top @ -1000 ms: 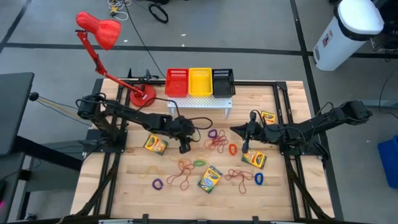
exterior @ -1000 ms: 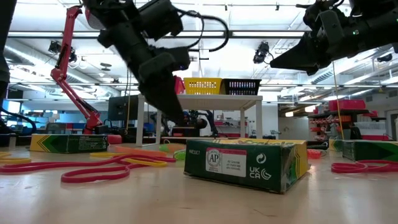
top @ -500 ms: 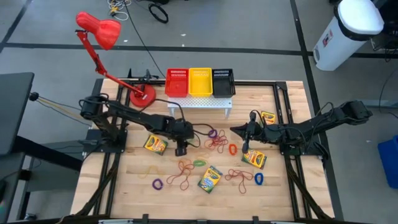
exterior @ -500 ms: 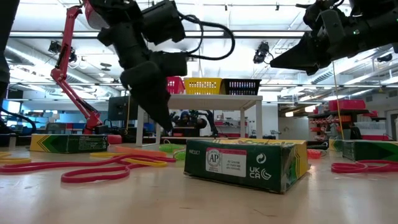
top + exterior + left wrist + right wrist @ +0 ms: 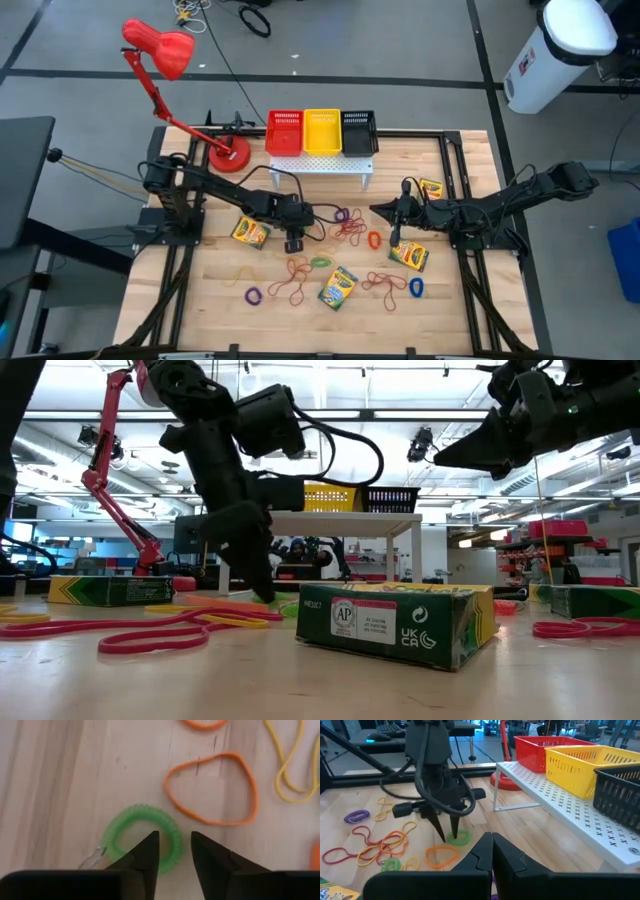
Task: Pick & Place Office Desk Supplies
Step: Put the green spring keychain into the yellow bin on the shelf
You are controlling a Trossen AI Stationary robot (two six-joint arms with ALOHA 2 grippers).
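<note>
Wooden table in an open workshop, strewn with rubber bands and crayon boxes.
The left gripper pointed down at mid-table, fingers narrowly parted astride the rim of a green coiled band lying flat beside an orange band. The right gripper, closed and empty, hovered right of centre.

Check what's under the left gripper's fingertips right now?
A green coiled plastic ring lies flat on the wooden table under the left gripper. The fingers stand a little apart astride its rim, hiding that near stretch. A small metal clip shows beside it.
</note>
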